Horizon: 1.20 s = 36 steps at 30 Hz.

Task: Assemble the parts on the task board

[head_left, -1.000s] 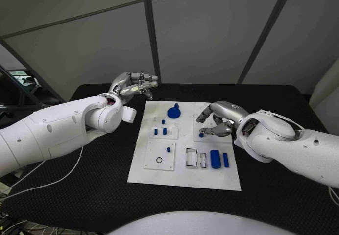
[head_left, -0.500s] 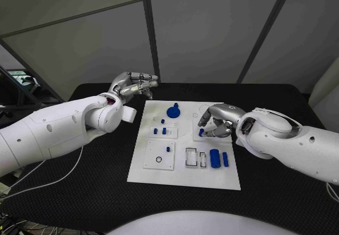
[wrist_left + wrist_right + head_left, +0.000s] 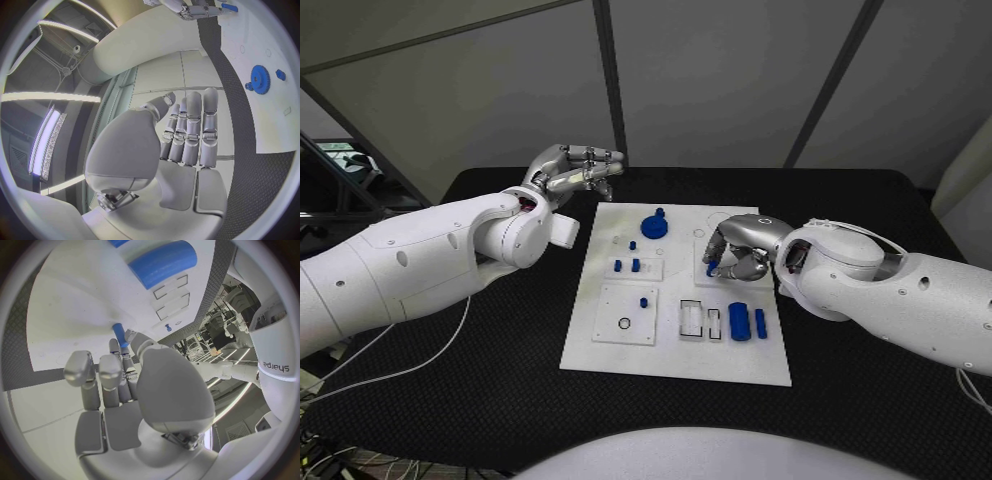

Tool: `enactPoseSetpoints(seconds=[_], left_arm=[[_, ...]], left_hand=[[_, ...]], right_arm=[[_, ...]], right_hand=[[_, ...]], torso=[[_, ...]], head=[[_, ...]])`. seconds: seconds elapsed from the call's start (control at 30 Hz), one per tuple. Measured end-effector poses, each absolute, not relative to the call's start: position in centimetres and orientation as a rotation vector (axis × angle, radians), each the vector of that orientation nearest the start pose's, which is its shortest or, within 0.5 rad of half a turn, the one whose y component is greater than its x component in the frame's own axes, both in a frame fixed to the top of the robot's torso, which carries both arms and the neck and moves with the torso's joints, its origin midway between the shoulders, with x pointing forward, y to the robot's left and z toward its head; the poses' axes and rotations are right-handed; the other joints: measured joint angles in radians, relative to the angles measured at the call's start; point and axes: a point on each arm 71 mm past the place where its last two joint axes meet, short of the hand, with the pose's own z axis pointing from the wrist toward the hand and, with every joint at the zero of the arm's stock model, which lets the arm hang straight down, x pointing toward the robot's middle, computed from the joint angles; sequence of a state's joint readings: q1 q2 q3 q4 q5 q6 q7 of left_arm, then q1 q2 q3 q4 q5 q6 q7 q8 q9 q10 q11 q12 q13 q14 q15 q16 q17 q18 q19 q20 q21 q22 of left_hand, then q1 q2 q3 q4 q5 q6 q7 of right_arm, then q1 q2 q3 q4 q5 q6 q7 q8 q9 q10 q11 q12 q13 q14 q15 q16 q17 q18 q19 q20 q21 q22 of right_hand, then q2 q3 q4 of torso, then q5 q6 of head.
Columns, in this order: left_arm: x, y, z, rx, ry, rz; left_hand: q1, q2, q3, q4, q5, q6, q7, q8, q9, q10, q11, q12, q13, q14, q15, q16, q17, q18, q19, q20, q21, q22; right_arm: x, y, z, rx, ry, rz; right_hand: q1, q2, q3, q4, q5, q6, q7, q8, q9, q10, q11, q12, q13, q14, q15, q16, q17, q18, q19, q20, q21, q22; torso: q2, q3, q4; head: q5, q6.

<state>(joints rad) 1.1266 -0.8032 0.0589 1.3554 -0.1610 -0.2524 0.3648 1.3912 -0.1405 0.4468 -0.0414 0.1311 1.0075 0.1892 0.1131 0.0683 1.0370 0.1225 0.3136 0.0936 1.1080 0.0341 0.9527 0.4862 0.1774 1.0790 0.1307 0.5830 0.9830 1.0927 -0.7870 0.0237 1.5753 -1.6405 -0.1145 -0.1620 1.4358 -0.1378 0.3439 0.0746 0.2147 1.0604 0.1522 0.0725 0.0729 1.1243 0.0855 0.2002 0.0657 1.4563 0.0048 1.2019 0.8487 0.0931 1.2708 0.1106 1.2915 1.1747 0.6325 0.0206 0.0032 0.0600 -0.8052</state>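
Pale grey wall panels are standing behind the black table, split by dark upright frames. A white cable is trailing across the table's near left corner. In the left wrist view, long ceiling light strips are glowing.

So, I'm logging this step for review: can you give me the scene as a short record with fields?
surface: white task board on black table
left hand: raised beyond the board's far left corner, holds nothing
right hand: over the board's right side, pinches a small blue peg
blue gear: far middle of board
blue cylinder: lying near right
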Motion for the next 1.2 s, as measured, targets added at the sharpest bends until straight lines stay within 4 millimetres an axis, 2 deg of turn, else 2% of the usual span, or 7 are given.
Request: enactPoseSetpoints(seconds=[0.37, 0.6, 0.73, 1.0, 1.2], left_arm=[[51.7, 23.7, -19.1, -1.026, 1.409, -1.464], [51.7, 23.8, -19.1, -1.026, 1.409, -1.464], [51.7, 23.8, -19.1, -1.026, 1.41, -1.464], [51.7, 23.9, -19.1, -1.027, 1.41, -1.461], [51.8, 23.9, -19.1, -1.028, 1.409, -1.459]], left_hand=[[0.0, 0.0, 0.0, 0.0, 0.0, 0.0, 0.0, 0.0, 0.0, 0.0, 0.0, 0.0, 0.0, 0.0, 0.0, 0.0, 0.0, 0.0, 0.0, 0.0, 0.0, 0.0], [0.0, 0.0, 0.0, 0.0, 0.0, 0.0, 0.0, 0.0, 0.0, 0.0, 0.0, 0.0, 0.0, 0.0, 0.0, 0.0, 0.0, 0.0, 0.0, 0.0, 0.0, 0.0], [0.0, 0.0, 0.0, 0.0, 0.0, 0.0, 0.0, 0.0, 0.0, 0.0, 0.0, 0.0, 0.0, 0.0, 0.0, 0.0, 0.0, 0.0, 0.0, 0.0, 0.0, 0.0], [0.0, 0.0, 0.0, 0.0, 0.0, 0.0, 0.0, 0.004, 0.0, 0.0, 0.0, 0.0, 0.0, 0.0, 0.0, 0.0, -0.002, 0.0, 0.0, 0.0, 0.0, 0.0], [0.0, 0.0, 0.0, 0.0, 0.0, 0.0, 0.0, 0.004, 0.0, 0.0, 0.0, 0.0, 0.0, 0.0, 0.0, 0.0, -0.002, 0.0, 0.0, 0.0, 0.0, 0.0]], right_arm=[[45.9, -15.0, -21.7, -0.393, 1.811, 0.605], [46.0, -14.8, -21.7, -0.397, 1.799, 0.596], [45.8, -14.9, -21.7, -0.393, 1.783, 0.595], [44.9, -15.1, -20.5, -0.372, 1.703, 0.62], [43.4, -14.2, -19.1, -0.362, 1.623, 0.688]], right_hand=[[0.008, 0.008, 0.039, -0.005, -0.009, 0.045, -0.007, 0.01, 0.003, 0.054, -0.011, 0.0, 0.0, 0.007, -0.007, 0.015, 0.016, 0.0, 0.022, -0.007, 0.021, 0.031], [0.015, 0.015, 0.057, -0.012, -0.012, 0.074, -0.018, 0.02, 0.005, 0.088, -0.024, -0.001, 0.004, 0.009, -0.012, 0.026, 0.029, 0.0, 0.043, -0.014, 0.042, 0.057], [0.021, 0.021, 0.071, -0.018, -0.035, 0.079, -0.017, 0.019, 0.006, 0.094, -0.023, -0.008, 0.005, 0.011, -0.018, 0.03, 0.033, 0.0, 0.049, -0.015, 0.051, 0.069], [0.028, 0.028, 0.081, -0.027, -0.038, 0.078, -0.016, 0.016, 0.011, 0.096, -0.025, -0.015, 0.006, 0.011, -0.018, 0.034, 0.037, 0.0, 0.054, -0.018, 0.056, 0.076], [0.028, 0.028, 0.088, -0.026, -0.029, 0.078, -0.016, 0.016, 0.007, 0.096, -0.025, -0.017, 0.006, 0.011, -0.018, 0.035, 0.039, 0.0, 0.054, -0.018, 0.056, 0.08]], torso=[[-0.001, -0.0001, -0.0001], [-0.001, -0.0006, 0.0], [-0.001, -0.0004, -0.0001], [-0.003, 0.0004, -0.0018], [-0.005, -0.0008, -0.0018]], head=[[0.0, -0.004], [0.001, -0.004], [0.002, -0.005], [0.003, -0.002], [0.002, -0.001]])
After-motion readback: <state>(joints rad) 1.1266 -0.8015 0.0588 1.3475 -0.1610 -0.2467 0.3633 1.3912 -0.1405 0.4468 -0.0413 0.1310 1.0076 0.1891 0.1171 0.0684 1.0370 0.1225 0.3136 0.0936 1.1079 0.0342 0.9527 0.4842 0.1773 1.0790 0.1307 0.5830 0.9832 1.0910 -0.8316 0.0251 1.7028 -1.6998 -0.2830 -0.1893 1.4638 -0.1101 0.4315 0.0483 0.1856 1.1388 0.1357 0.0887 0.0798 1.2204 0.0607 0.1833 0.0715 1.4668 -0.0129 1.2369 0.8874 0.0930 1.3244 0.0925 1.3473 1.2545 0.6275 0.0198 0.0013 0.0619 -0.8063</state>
